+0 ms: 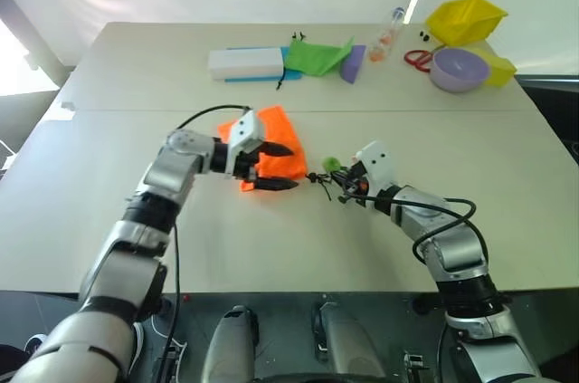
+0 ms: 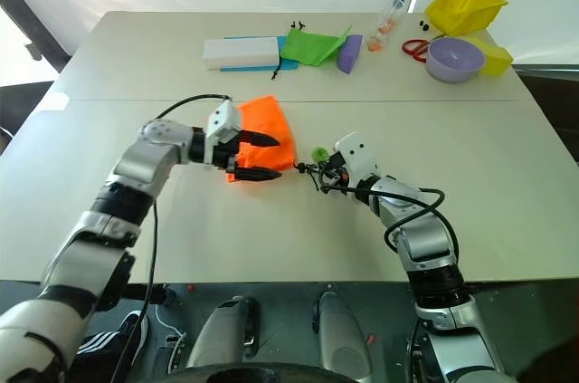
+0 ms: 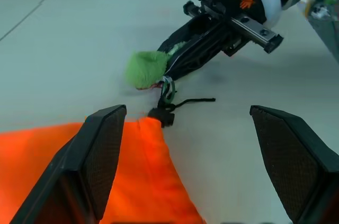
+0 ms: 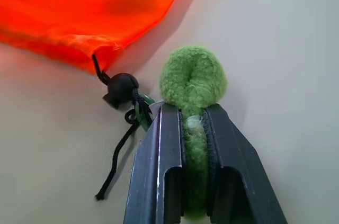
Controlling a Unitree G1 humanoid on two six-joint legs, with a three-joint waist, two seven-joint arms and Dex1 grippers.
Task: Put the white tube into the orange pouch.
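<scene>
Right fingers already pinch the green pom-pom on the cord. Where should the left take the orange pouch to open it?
Grip the gathered neck of the orange pouch, beside the black cord stopper, coming from the pouch-body side. The fabric bunches there into a ridge that the open left gripper can likely pinch; elsewhere it lies flat on the table.

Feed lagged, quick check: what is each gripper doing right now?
Left gripper: open, over the bright orange fabric pouch, holding nothing.
Right gripper: shut on the fuzzy lime-green toggle.

White box [image 1: 245, 62], purple bowl [image 1: 459, 69]
</scene>
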